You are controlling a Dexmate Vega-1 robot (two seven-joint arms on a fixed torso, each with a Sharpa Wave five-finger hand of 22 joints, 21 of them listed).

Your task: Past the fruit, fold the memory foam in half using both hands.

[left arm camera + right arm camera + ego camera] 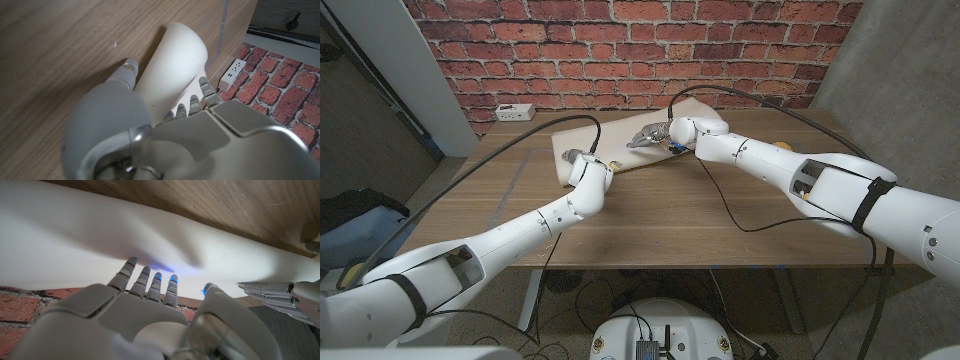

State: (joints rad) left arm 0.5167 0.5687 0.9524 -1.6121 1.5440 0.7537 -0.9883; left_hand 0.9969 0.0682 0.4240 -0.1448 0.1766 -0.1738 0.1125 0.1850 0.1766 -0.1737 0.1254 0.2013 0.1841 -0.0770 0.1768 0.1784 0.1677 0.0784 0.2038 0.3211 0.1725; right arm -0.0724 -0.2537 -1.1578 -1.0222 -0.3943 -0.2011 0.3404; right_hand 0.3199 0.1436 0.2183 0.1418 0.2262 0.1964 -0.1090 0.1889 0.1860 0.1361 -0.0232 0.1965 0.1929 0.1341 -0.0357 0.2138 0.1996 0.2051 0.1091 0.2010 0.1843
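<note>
One memory foam [610, 140] sheet lay on the counter [660, 215]. The left hand [578, 163] had its curled-up end between open fingers [209, 92] and thumb. The right hand [652, 135] fingers [150, 280] touched its edge; grasp unclear.

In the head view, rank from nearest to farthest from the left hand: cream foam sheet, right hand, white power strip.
1. Cream foam sheet, between the left hand's open fingers and thumb.
2. Right hand, across the foam.
3. White power strip, at the table's far left edge.
</note>
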